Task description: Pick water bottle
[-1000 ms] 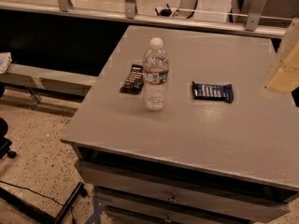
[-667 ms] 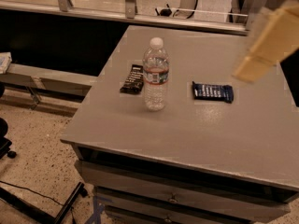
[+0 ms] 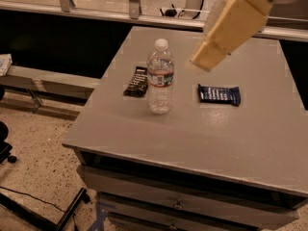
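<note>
Clear plastic water bottle (image 3: 160,76) stands upright toward the surface's (image 3: 192,143) left edge, free for grasping. The hand (image 3: 206,57) hovers above; it is empty, but I cannot tell whether its grip is open or closed.

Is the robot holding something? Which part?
Nothing is held. The gripper hangs in the air, apart from the water bottle, which stands upright on the table.

A grey table (image 3: 192,143) with drawers (image 3: 192,194) stands on speckled floor (image 3: 38,177).
</note>
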`<act>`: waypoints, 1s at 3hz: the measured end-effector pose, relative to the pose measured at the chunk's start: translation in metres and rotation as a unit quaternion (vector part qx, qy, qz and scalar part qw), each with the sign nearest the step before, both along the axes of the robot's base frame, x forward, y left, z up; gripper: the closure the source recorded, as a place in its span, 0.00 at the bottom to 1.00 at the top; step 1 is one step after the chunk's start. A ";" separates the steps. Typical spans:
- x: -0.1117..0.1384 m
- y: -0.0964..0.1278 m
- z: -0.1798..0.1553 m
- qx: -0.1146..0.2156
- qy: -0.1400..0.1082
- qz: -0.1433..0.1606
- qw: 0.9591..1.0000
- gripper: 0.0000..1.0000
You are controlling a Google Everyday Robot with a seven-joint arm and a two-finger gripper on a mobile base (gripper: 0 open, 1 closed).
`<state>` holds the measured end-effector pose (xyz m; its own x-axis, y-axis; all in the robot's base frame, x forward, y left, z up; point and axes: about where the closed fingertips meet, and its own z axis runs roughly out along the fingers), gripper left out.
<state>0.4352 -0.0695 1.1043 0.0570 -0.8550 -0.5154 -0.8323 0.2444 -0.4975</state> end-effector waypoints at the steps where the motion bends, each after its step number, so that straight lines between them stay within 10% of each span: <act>1: 0.004 0.012 0.000 0.021 -0.001 0.009 1.000 0.00; 3: 0.024 0.037 -0.017 0.028 0.013 0.015 0.999 0.00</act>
<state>0.4589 -0.0328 1.0869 0.0694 -0.8231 -0.5636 -0.8519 0.2451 -0.4628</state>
